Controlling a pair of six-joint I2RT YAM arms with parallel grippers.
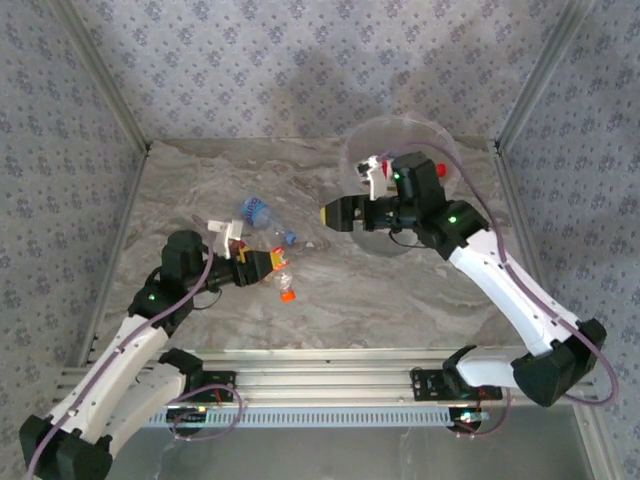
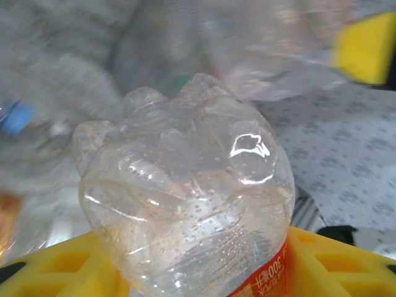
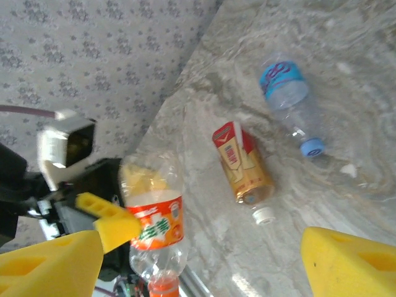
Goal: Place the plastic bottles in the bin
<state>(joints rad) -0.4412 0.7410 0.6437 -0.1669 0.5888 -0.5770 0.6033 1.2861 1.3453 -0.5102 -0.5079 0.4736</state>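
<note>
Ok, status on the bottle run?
Left tool shut on orange-label bottle, cap down. Right tool open, empty, beside bin. Blue-label bottle, red-label bottle on table. Right tool partly blocks route to bin.

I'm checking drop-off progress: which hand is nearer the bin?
Right. The right hand sits at the bin's left edge, open; the left hand is well off to its left, gripping an orange-labelled bottle.

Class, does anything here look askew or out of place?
The orange-labelled bottle in the left gripper hangs cap-down. The blue-labelled bottle and the red-labelled bottle lie sideways on the table, outside the bin.
</note>
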